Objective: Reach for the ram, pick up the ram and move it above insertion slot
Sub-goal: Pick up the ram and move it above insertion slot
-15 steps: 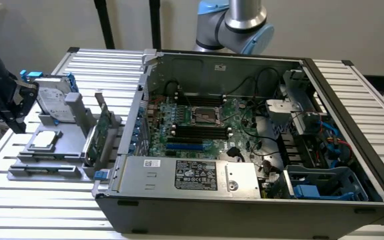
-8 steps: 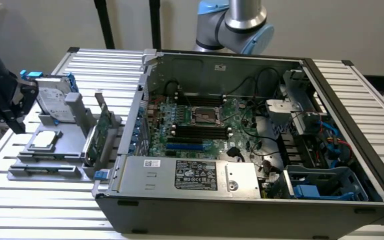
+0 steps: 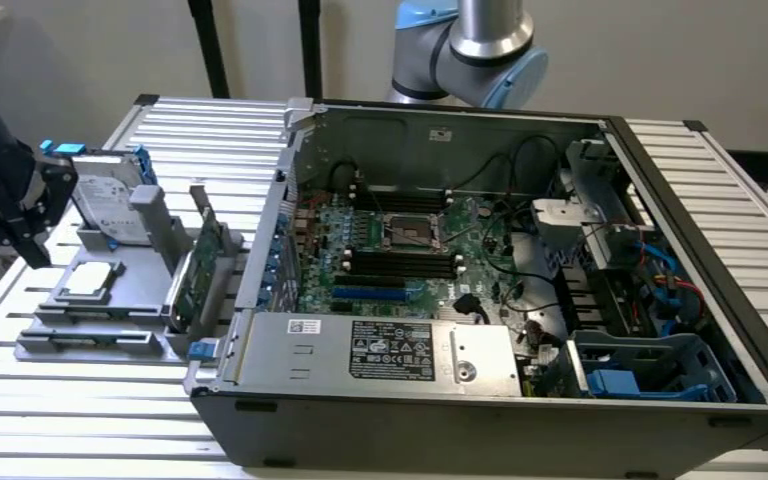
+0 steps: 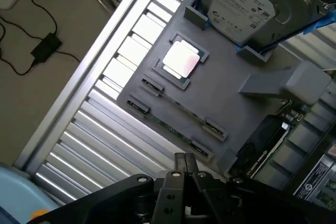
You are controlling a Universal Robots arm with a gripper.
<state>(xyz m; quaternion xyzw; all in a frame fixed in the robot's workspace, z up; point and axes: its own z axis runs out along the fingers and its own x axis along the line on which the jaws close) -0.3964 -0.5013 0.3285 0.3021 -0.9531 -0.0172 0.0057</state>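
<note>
Ribbed metal desk (image 3: 77, 410) carries an open computer case (image 3: 491, 380) and a grey holder (image 4: 226, 82) near one desk edge. Ram (image 4: 170, 128) stands on edge in the holder, beside the CPU (image 4: 181, 60). Tool (image 4: 186, 165) hangs near the ram, closed and empty, not touching it.

Pale wall (image 3: 691, 50) behind a ribbed aluminium table (image 3: 77, 430) — beige floor (image 4: 37, 114) below, black power adapter (image 4: 46, 45) on it
</note>
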